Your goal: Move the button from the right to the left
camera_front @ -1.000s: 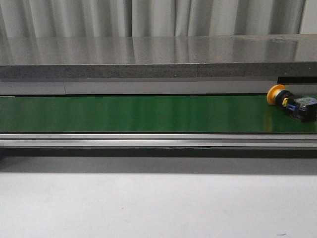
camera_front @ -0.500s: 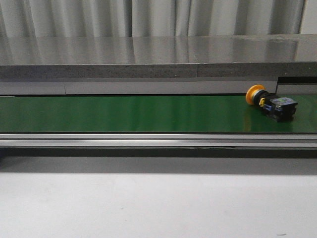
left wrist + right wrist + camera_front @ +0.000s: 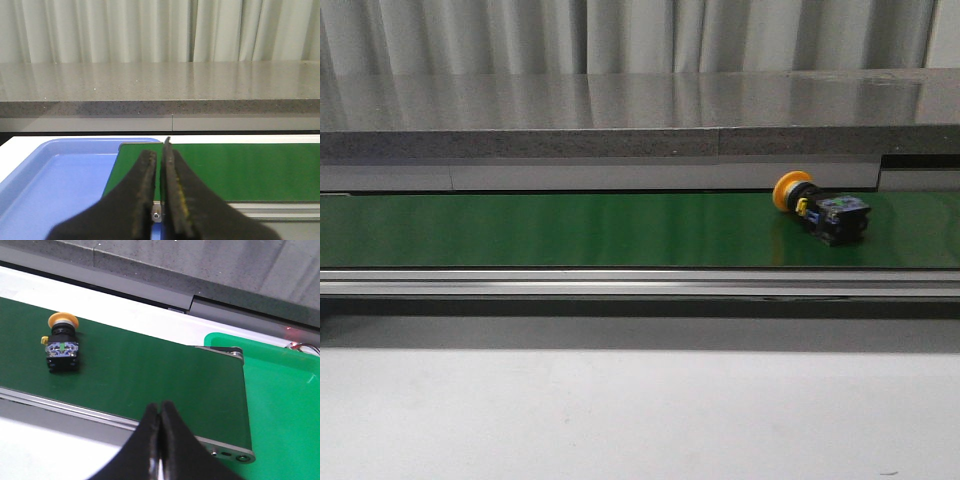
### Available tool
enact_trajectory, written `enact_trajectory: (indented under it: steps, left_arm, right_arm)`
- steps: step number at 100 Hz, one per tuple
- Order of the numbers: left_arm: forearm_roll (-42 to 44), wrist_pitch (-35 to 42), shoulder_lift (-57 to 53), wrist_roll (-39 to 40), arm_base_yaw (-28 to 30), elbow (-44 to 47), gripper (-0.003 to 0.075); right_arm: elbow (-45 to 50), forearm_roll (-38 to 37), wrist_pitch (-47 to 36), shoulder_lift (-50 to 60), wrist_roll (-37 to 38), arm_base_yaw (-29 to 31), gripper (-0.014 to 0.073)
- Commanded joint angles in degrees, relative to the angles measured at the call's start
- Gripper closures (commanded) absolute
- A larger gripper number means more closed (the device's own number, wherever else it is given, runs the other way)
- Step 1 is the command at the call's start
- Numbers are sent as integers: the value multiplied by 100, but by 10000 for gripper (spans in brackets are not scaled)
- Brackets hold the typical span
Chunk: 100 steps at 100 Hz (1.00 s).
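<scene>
The button [image 3: 820,209], a dark blocky body with an orange-yellow round cap, lies on its side on the green conveyor belt [image 3: 570,230] toward the right. It also shows in the right wrist view [image 3: 61,344]. My right gripper [image 3: 159,412] is shut and empty, over the belt's near rail, well apart from the button. My left gripper [image 3: 161,159] is shut and empty, above the belt's left end [image 3: 240,170]. Neither gripper shows in the front view.
A blue tray [image 3: 60,175] sits at the belt's left end. A green bin [image 3: 280,405] sits past the belt's right end. A grey stone counter [image 3: 640,110] runs behind the belt. White tabletop [image 3: 640,410] lies in front.
The button has travelled leftward along the belt, from the right edge of the front view to further in. No gripper touched it.
</scene>
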<state>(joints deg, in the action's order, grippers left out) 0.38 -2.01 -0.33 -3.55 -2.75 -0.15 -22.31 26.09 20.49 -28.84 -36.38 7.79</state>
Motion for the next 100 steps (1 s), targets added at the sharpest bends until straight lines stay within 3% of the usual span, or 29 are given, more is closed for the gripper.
enact_trajectory:
  steps: [1, 27, 47, 100]
  left_arm:
    - [-38, 412, -203, 53, 10, 232, 715]
    - [-38, 395, -192, 53, 10, 94, 715]
    - [-38, 21, 150, 53, 10, -632, 715]
    - [-265, -3012, 3624, 53, 10, -3993, 715]
  right_arm:
    - [-162, 107, -379, -2, -4, 1, 662]
    - [-162, 107, -379, -2, -4, 1, 662]
    - [-162, 107, -379, -2, -4, 1, 662]
    - [-162, 107, -379, -2, -4, 1, 662]
